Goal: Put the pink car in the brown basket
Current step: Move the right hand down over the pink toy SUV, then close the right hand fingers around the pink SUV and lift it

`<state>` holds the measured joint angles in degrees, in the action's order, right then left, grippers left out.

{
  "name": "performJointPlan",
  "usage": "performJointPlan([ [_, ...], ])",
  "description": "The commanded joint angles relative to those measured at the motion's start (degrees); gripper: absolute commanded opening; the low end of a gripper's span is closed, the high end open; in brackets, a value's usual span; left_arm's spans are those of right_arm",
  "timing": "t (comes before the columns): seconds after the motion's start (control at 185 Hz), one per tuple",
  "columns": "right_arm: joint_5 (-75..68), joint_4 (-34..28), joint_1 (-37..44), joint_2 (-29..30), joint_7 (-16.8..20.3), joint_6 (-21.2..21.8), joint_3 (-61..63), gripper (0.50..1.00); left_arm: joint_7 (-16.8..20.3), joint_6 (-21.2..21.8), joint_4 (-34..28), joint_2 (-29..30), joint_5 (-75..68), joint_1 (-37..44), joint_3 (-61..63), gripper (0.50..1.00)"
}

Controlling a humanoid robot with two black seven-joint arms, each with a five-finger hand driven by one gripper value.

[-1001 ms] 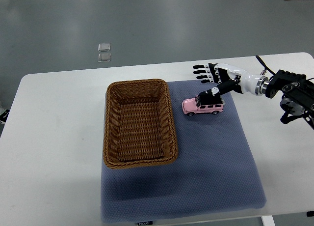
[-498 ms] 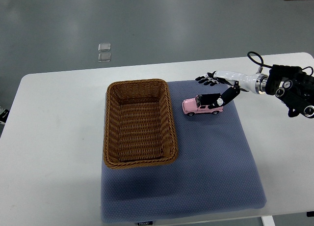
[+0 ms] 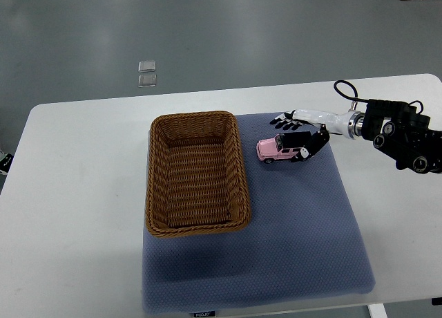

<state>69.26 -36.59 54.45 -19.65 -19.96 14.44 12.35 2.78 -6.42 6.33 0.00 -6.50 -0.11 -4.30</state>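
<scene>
Fingers (image 3: 284, 120) of the right hand (image 3: 298, 133) curl down around the rear end of the pink car (image 3: 279, 149), with the black thumb at the car's near side and the other fingertips over its roof and far side, and the hand is still closing on the toy. The car sits on the blue mat (image 3: 297, 228), wheels down, just to the right of the brown basket (image 3: 195, 173) and apart from its rim. The basket lies on the mat's left part, atop the white table (image 3: 69, 193). The right arm (image 3: 397, 131) reaches in from the right edge.
</scene>
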Motion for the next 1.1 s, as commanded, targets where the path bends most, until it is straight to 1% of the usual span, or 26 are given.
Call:
performJointPlan([
  [0.0,0.0,0.4,0.0,0.6,0.0,-0.4,-0.5,0.799,0.0,0.0,0.0,0.0,0.0,0.0,0.0,1.0],
  [0.054,0.0,0.4,0.0,0.7,0.0,-0.4,-0.5,0.791,0.0,0.0,0.1,0.0,0.0,0.0,0.0,1.0],
  [0.076,0.0,0.4,0.0,0.7,0.0,-0.4,-0.5,0.776,0.0,0.0,0.0,0.0,0.0,0.0,0.0,1.0],
  [0.087,0.0,0.4,0.0,0.7,0.0,-0.4,-0.5,0.756,0.0,0.0,0.0,0.0,0.0,0.0,0.0,1.0],
  [0.092,0.0,0.4,0.0,0.7,0.0,-0.4,-0.5,0.756,0.0,0.0,0.0,0.0,0.0,0.0,0.0,1.0],
  [0.097,0.0,0.4,0.0,0.7,0.1,-0.4,-0.5,0.744,0.0,0.0,0.0,0.0,0.0,-0.1,0.0,1.0],
  [0.114,0.0,0.4,0.0,0.7,0.0,-0.4,-0.5,0.733,0.0,0.1,0.0,0.0,0.0,0.0,0.0,1.0],
  [0.119,0.0,0.4,0.0,0.7,0.0,-0.4,-0.5,0.719,0.0,0.0,0.0,0.0,0.0,0.0,0.0,1.0],
  [0.124,0.0,0.4,0.0,0.7,0.0,-0.4,-0.5,0.719,0.0,0.0,0.0,0.0,0.0,0.0,0.0,1.0],
  [0.13,0.0,0.4,0.0,0.7,0.0,-0.4,-0.6,0.707,0.0,0.0,0.0,0.0,0.0,0.0,0.0,1.0],
  [0.135,0.0,0.4,0.0,0.7,0.0,-0.4,-0.6,0.707,0.0,0.0,0.0,0.0,0.0,0.0,0.0,1.0],
  [0.141,0.0,0.4,0.0,0.7,0.0,-0.4,-0.6,0.689,0.0,0.0,0.0,0.0,0.0,0.0,0.0,1.0],
  [0.146,0.0,0.4,0.0,0.7,0.0,-0.4,-0.6,0.688,0.0,0.0,0.0,0.0,0.0,0.0,0.0,1.0],
  [0.151,0.0,0.4,0.0,0.7,0.0,-0.4,-0.6,0.674,0.0,0.0,0.0,0.0,0.0,-0.1,0.0,1.0],
  [0.157,0.0,0.4,0.0,0.7,0.0,-0.4,-0.6,0.674,0.0,0.0,0.0,0.0,0.0,-0.1,0.0,1.0],
  [0.162,0.0,0.4,0.0,0.7,0.0,-0.4,-0.6,0.658,0.0,0.0,0.0,0.0,0.0,0.0,0.0,1.0],
  [0.179,0.0,0.4,0.0,0.7,0.0,-0.4,-0.6,0.646,0.0,0.0,0.0,0.0,0.0,0.0,0.0,1.0],
  [0.189,0.0,0.4,0.1,0.7,0.0,-0.3,-0.6,0.627,0.0,0.0,0.0,0.0,0.0,0.0,0.0,1.0],
  [0.233,0.0,0.4,0.1,0.6,0.0,-0.3,-0.6,0.595,0.0,0.0,0.0,0.0,0.0,0.0,0.0,1.0],
  [0.243,0.0,0.4,0.1,0.6,0.0,-0.3,-0.6,0.594,0.0,0.0,0.0,0.0,0.0,0.0,0.0,1.0],
  [0.26,0.0,0.4,0.1,0.6,0.0,-0.3,-0.6,0.572,0.0,0.0,0.0,0.0,0.0,0.0,0.0,1.0],
  [0.346,0.0,0.4,0.2,0.6,-0.1,0.0,-0.6,0.5,0.0,0.0,0.0,0.0,0.0,-0.1,0.0,1.0],
  [0.601,-0.2,0.3,0.7,0.5,-0.5,0.4,-0.3,0.5,0.0,0.0,0.0,0.0,0.0,0.0,0.0,1.0],
  [0.741,-0.3,0.2,1.4,0.5,-2.1,0.5,-0.3,0.5,-0.1,0.0,0.0,0.0,0.0,-0.1,0.0,1.0],
  [0.828,-0.4,0.2,1.6,0.2,-2.3,0.5,-0.2,0.5,0.0,0.0,0.0,0.0,0.0,0.0,0.0,1.0],
  [1.093,-0.7,0.0,4.5,-0.5,-6.0,0.4,-0.2,0.5,0.0,0.0,0.0,0.0,0.0,-0.1,0.0,1.0],
])
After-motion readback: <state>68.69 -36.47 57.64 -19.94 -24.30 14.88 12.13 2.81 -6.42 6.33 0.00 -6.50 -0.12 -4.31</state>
